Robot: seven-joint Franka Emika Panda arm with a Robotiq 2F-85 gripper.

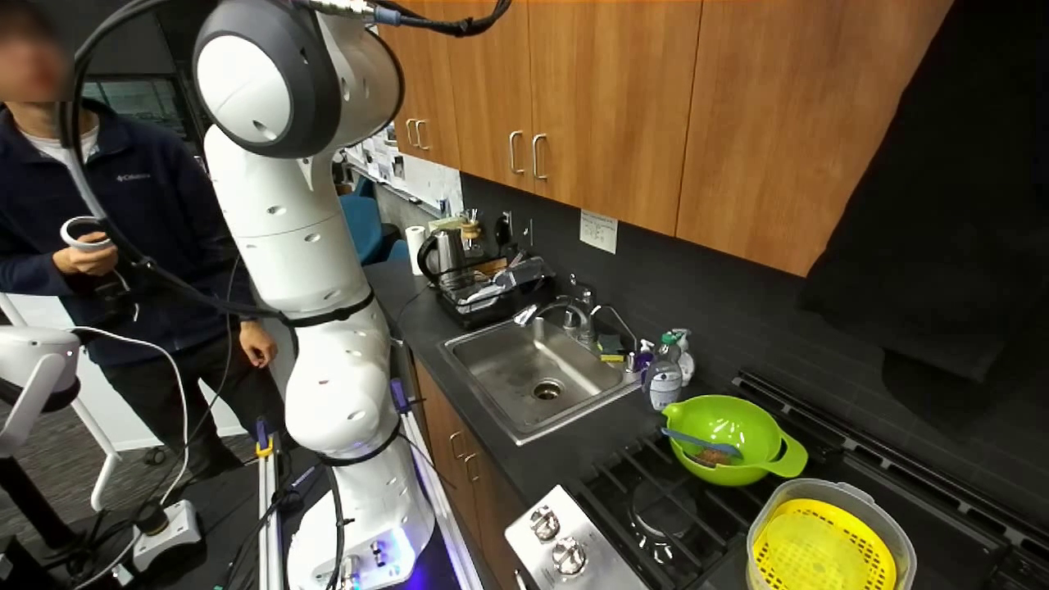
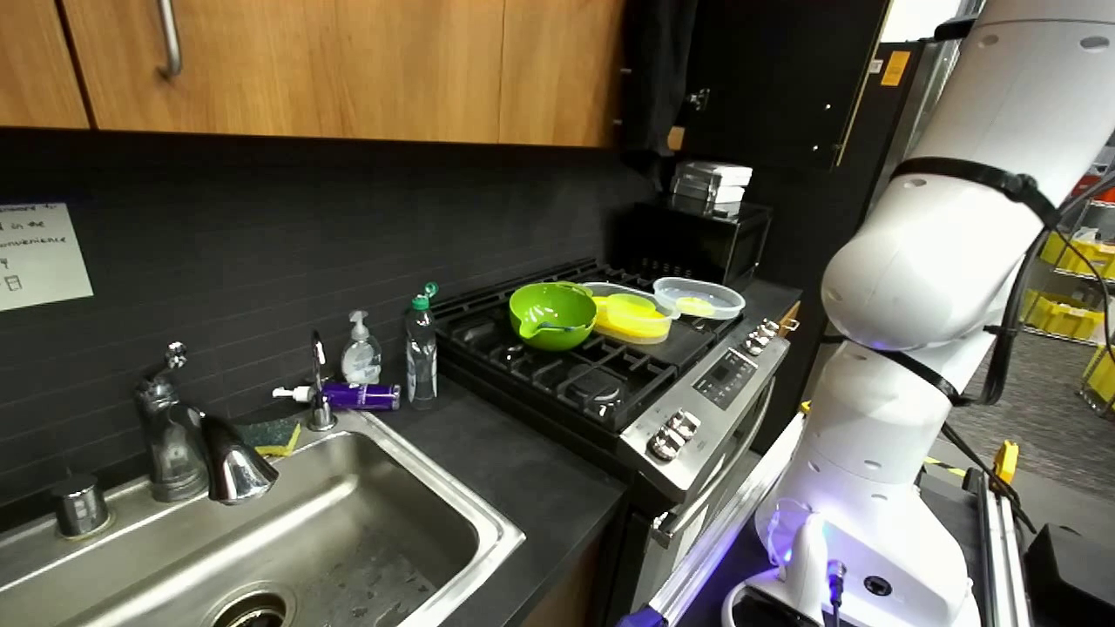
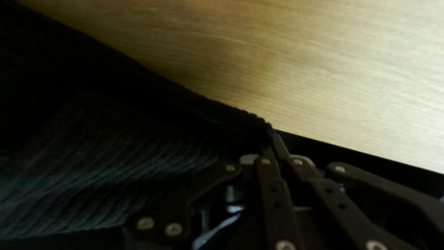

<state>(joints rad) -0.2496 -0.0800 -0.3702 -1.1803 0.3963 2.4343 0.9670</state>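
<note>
black cloth (image 3: 121, 149): cut off, wrist view | face (image 1: 34, 61): blurred | arm (image 1: 336, 352): cut off, top

wooden cabinets (image 1: 606, 106) over dark wall (image 2: 261, 205); dark counter (image 2: 540, 470) below; blue chair (image 1: 361, 225) behind; speckled grey floor (image 2: 1045, 383).

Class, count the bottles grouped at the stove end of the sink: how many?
3: a clear green-capped bottle beside the stove, a clear pump bottle to its left in an exterior view, and a purple bottle in front of that one. Others could be hidden.
</note>
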